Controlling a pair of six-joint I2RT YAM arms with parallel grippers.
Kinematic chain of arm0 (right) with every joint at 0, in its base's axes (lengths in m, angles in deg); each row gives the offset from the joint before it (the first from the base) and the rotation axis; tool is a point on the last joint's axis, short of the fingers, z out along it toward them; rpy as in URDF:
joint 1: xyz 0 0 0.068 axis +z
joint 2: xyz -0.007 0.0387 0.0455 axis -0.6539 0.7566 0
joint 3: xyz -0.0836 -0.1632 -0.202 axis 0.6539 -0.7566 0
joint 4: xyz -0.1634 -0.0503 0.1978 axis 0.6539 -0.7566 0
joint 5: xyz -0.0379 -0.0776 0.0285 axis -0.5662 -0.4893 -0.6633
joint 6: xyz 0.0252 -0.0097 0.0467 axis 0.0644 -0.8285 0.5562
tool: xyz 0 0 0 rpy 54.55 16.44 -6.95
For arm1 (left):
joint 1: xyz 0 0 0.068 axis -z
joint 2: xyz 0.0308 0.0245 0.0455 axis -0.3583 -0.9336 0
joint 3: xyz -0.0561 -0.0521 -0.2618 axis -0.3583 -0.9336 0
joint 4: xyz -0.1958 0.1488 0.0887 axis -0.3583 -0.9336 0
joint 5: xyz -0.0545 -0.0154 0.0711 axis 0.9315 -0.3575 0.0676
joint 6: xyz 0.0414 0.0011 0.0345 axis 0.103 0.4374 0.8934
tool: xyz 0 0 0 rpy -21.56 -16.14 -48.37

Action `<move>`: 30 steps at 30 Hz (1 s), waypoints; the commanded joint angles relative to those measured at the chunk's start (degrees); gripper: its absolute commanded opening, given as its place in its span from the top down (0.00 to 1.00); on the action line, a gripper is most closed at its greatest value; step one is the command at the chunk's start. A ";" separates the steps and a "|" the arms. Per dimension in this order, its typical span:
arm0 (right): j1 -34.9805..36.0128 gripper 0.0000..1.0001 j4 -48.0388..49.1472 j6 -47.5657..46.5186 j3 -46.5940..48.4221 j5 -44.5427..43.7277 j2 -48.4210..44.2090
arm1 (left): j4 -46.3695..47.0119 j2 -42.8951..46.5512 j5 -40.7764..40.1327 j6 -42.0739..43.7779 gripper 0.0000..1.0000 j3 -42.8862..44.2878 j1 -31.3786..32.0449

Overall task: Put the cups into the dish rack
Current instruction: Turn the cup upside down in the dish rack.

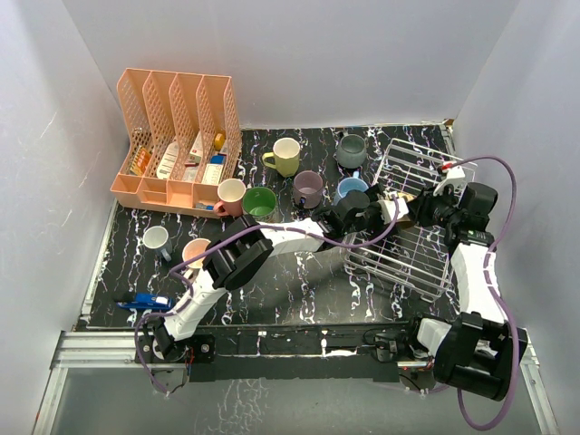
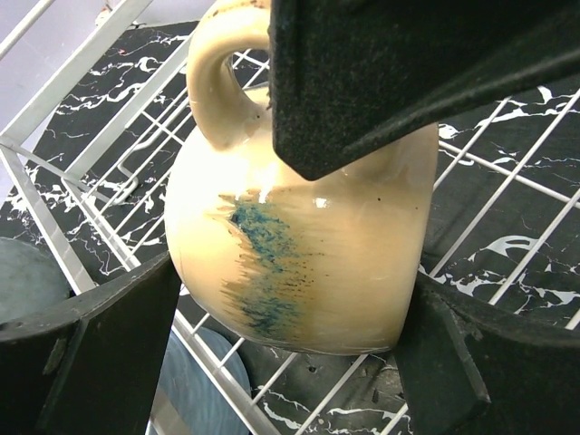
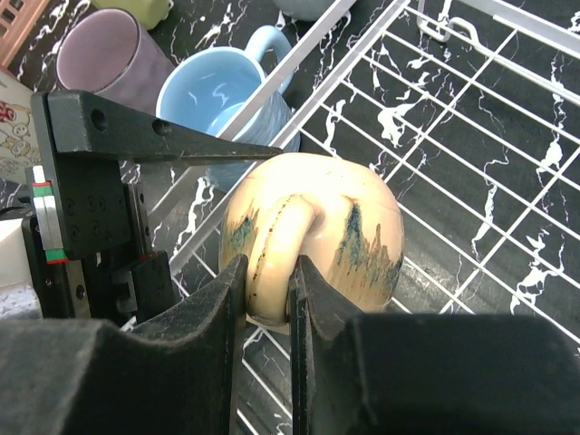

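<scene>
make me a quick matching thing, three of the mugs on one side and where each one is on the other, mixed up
1 cream mug
2 light blue mug
3 white mug

a furthest left on the table
b handle pinched in the right claw
c standing just outside the dish rack

Pairs: 1-b, 2-c, 3-a
</scene>
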 commanded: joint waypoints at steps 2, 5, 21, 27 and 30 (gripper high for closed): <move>-0.77 0.84 -8.07 -7.20 5.93 1.59 1.66 | 2.64 0.58 1.37 3.52 0.15 -0.69 -0.71; -0.86 0.84 -12.04 -9.28 7.89 1.64 2.71 | 3.57 0.90 3.05 4.91 0.13 -1.42 -0.71; -0.95 0.88 -26.48 -23.86 8.44 -0.61 -0.28 | 6.19 2.75 5.57 6.78 0.10 -4.17 -0.71; -0.95 0.89 -27.11 -23.88 9.04 -1.95 -0.13 | 6.67 3.76 5.99 6.78 0.09 -5.31 -0.69; -1.08 0.92 -27.93 -25.58 9.13 -2.49 0.37 | 7.98 5.21 6.19 6.13 0.08 -6.98 -0.71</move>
